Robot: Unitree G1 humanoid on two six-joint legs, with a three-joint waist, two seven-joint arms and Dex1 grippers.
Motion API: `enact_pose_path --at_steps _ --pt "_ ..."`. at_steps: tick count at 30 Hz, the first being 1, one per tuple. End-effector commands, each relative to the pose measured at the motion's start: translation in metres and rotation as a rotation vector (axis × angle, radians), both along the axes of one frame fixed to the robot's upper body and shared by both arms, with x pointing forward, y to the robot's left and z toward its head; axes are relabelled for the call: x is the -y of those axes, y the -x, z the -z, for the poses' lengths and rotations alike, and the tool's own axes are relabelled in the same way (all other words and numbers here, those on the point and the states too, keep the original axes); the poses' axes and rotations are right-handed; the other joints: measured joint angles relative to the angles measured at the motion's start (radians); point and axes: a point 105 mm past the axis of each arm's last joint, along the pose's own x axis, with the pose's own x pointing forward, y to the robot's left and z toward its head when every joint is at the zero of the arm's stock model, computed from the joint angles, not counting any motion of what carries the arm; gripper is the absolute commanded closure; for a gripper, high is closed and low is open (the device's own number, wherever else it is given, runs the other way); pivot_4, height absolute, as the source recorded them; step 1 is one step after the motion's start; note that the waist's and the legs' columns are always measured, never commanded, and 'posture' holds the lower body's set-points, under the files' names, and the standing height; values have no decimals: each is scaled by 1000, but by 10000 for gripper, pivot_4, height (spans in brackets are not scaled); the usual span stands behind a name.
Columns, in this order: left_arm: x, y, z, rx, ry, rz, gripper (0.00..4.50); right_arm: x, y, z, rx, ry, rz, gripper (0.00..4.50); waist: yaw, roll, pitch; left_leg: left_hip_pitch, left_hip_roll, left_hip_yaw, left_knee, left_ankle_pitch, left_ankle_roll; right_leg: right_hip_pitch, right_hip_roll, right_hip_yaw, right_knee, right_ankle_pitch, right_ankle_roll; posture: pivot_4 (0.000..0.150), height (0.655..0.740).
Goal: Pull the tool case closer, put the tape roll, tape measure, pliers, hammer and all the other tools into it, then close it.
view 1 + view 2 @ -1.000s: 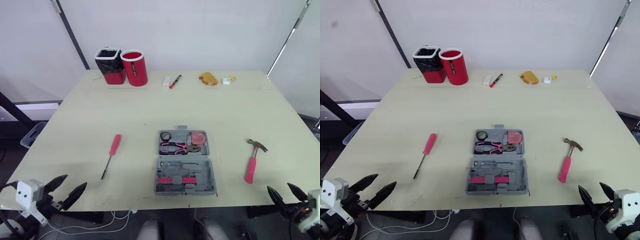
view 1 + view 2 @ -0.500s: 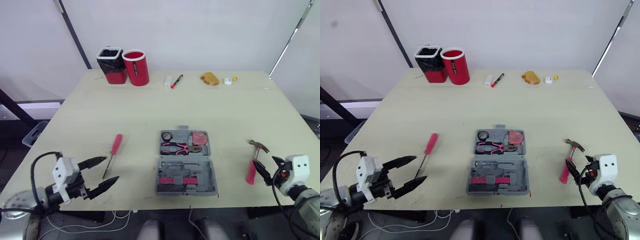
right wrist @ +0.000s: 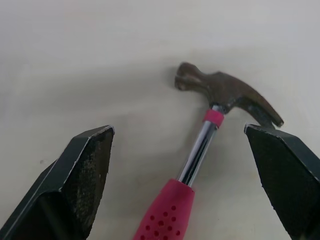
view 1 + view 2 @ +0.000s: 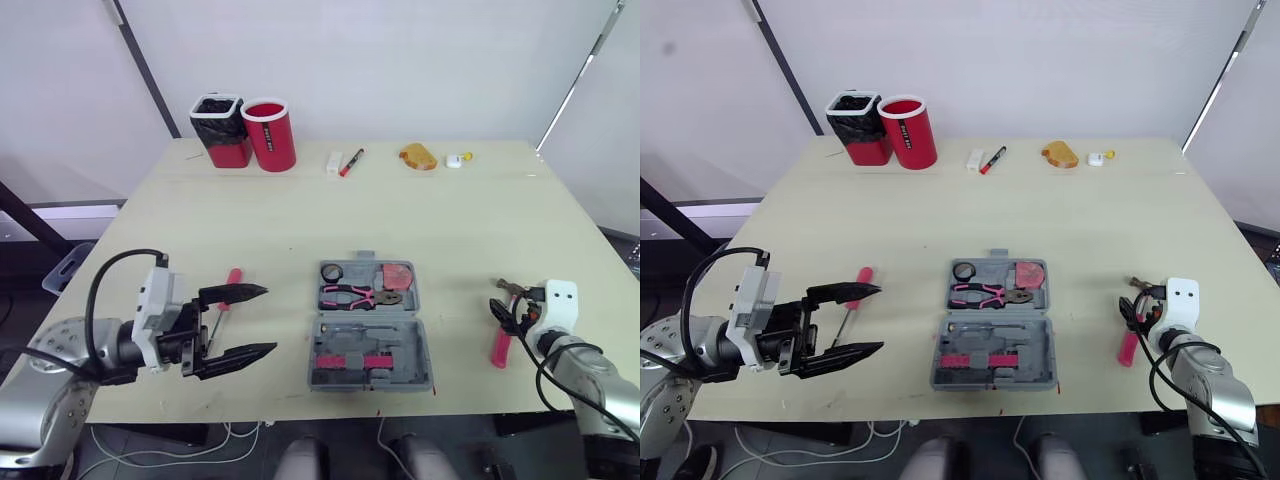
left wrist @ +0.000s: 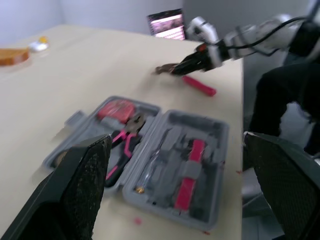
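The grey tool case (image 4: pixel 370 325) lies open at the table's front middle. Its far half holds a tape roll (image 4: pixel 332 271), pink pliers (image 4: pixel 360 294) and a red tape measure (image 4: pixel 396 275). A pink-handled hammer (image 4: pixel 499 345) lies to its right. My right gripper (image 4: pixel 505 308) is open over the hammer's neck (image 3: pixel 210 130), one finger on each side. A pink screwdriver (image 4: pixel 234 276) lies left of the case, partly hidden behind my left gripper (image 4: pixel 270 318). That gripper is open, empty and pointing at the case (image 5: pixel 150 165).
At the table's far edge stand a red cup (image 4: pixel 268 135) and a red container with a black lining (image 4: pixel 220 130). A marker (image 4: pixel 350 162), a white block (image 4: pixel 334 162), an orange object (image 4: pixel 416 157) and a small white item (image 4: pixel 456 159) lie there too.
Both arms moved in from the front edge over the table. The left gripper moved right, over the screwdriver towards the case. The right gripper moved in to straddle the hammer.
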Motion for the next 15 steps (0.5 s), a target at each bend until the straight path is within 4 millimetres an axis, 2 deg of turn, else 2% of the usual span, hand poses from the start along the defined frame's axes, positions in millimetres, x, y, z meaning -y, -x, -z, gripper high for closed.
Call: enact_pose_path --at_steps 1,4,8,9,10,11,12,13,15 --pt "12 7 -10 15 -8 104 0 11 -8 -4 7 23 84 1053 -1 0 0 0 0 1 0 0 0 0 0 1 0 0 0 1500 7400" --pt "17 4 -17 25 1 142 0 11 -17 -2 -11 69 88 1053 -2 1 0 0 0 1 0 0 0 0 1 1 0 0 0 1500 7400" --pt "22 -4 -19 42 -7 174 0 12 -27 4 -44 87 103 12338 -4 0 0 0 0 1 0 0 0 0 1 1 0 0 0 1500 7400" --pt "22 -5 -18 42 -8 176 0 11 -28 6 -49 89 102 18670 -5 0 0 0 0 1 0 0 0 0 1 2 0 0 0 1500 7400" --pt "23 -6 -17 41 -8 177 0 11 -28 8 -54 94 99 22642 -5 0 0 0 0 1 0 0 0 0 1 2 0 0 0 1500 7400" --pt "23 -6 -17 41 -8 178 0 11 -28 9 -57 97 97 29578 -6 0 0 0 0 0 0 0 0 0 2 2 0 0 0 1500 7400" --pt "23 -7 -16 41 -11 180 0 10 -28 9 -59 113 89 31453 -6 0 0 0 0 0 0 0 0 0 2 2 0 0 0 1500 7400" --pt "23 -7 -16 41 -11 181 0 8 -27 9 -58 129 80 36857 -7 0 0 0 0 0 0 0 0 0 2 2 0 0 0 1500 7400" --pt "22 -8 -15 41 -12 182 0 4 -26 8 -53 143 68 44603 -8 0 0 0 0 0 0 0 0 0 2 1 0 0 0 1500 7400"
